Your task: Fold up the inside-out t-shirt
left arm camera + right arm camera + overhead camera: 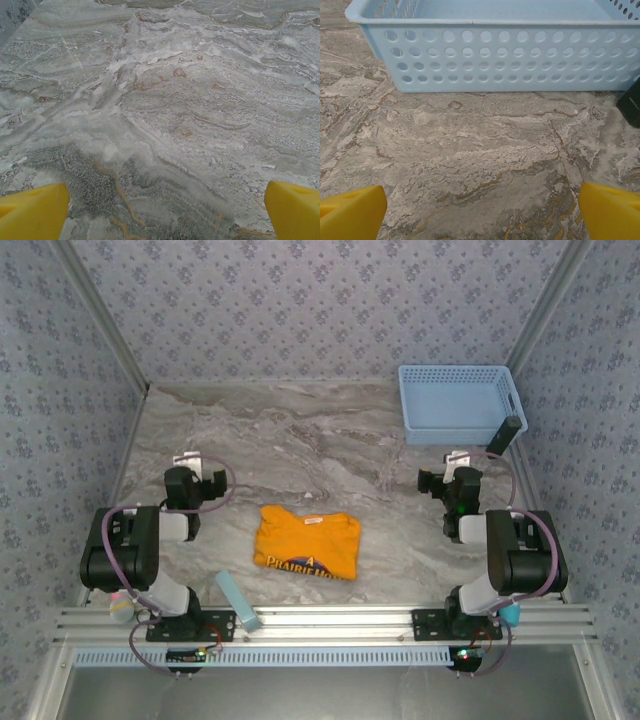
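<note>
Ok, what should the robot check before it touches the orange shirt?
1. The left end effector is open and holds nothing: ok.
2. The right end effector is open and holds nothing: ok.
3. The t-shirt lies on the table between the arms, touching neither: ok.
4. The basket stands well away from the t-shirt: ok.
5. The t-shirt lies fully flat, with no bunched layers: cannot tell.
</note>
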`<state>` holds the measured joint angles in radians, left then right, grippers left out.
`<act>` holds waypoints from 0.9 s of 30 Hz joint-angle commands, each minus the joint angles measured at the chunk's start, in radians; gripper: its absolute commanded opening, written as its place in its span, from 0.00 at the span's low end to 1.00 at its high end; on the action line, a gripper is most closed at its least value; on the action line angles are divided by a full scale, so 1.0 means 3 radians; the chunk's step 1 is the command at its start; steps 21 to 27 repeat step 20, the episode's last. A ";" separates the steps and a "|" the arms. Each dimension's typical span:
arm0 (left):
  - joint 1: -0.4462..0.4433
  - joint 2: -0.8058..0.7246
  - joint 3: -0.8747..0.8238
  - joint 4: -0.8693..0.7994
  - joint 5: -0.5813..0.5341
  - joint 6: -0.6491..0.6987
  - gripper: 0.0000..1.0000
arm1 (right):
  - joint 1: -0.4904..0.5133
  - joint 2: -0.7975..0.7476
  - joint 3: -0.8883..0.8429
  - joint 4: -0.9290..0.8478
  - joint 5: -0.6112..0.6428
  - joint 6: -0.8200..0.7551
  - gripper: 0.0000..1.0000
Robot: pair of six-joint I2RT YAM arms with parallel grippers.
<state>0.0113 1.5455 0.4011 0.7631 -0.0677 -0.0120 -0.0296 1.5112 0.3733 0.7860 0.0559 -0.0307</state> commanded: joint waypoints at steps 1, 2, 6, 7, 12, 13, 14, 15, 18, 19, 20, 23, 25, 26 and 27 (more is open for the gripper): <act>-0.0007 -0.0031 0.0051 0.0151 0.0021 -0.0036 1.00 | 0.0003 0.0025 0.0071 0.0029 0.0007 0.0025 1.00; -0.0007 -0.0030 0.0050 0.0151 0.0021 -0.0032 1.00 | 0.0001 0.0024 0.0072 0.0028 0.0001 0.0021 1.00; -0.0007 -0.0033 0.0049 0.0151 0.0021 -0.0033 1.00 | 0.0012 0.0025 0.0070 0.0028 0.0017 0.0013 1.00; -0.0007 -0.0032 0.0053 0.0149 0.0021 -0.0036 1.00 | 0.0012 0.0026 0.0070 0.0029 0.0014 0.0013 1.00; -0.0008 -0.0029 0.0049 0.0151 0.0021 -0.0036 1.00 | 0.0042 0.0025 0.0066 0.0039 0.0044 -0.0009 1.00; -0.0011 -0.0033 0.0051 0.0152 0.0021 -0.0037 1.00 | 0.0042 0.0020 0.0060 0.0048 0.0051 -0.0009 1.00; -0.0012 -0.0028 0.0049 0.0151 0.0020 -0.0036 1.00 | 0.0047 0.0020 0.0059 0.0057 0.0063 -0.0011 1.00; -0.0007 -0.0029 0.0049 0.0151 0.0021 -0.0037 1.00 | 0.0048 0.0022 0.0055 0.0054 0.0069 -0.0012 1.00; -0.0008 -0.0030 0.0051 0.0151 0.0021 -0.0039 1.00 | 0.0046 0.0027 0.0058 0.0054 0.0055 -0.0010 1.00; -0.0008 -0.0030 0.0046 0.0151 0.0021 -0.0033 1.00 | 0.0034 0.0026 0.0067 0.0037 0.0026 -0.0005 1.00; -0.0007 -0.0028 0.0049 0.0151 0.0021 -0.0035 1.00 | 0.0027 0.0025 0.0065 0.0036 0.0016 -0.0002 1.00; -0.0007 -0.0028 0.0049 0.0151 0.0021 -0.0035 1.00 | 0.0027 0.0025 0.0065 0.0036 0.0016 -0.0002 1.00; -0.0007 -0.0028 0.0049 0.0151 0.0021 -0.0035 1.00 | 0.0027 0.0025 0.0065 0.0036 0.0016 -0.0002 1.00; -0.0007 -0.0028 0.0049 0.0151 0.0021 -0.0035 1.00 | 0.0027 0.0025 0.0065 0.0036 0.0016 -0.0002 1.00; -0.0007 -0.0028 0.0049 0.0151 0.0021 -0.0035 1.00 | 0.0027 0.0025 0.0065 0.0036 0.0016 -0.0002 1.00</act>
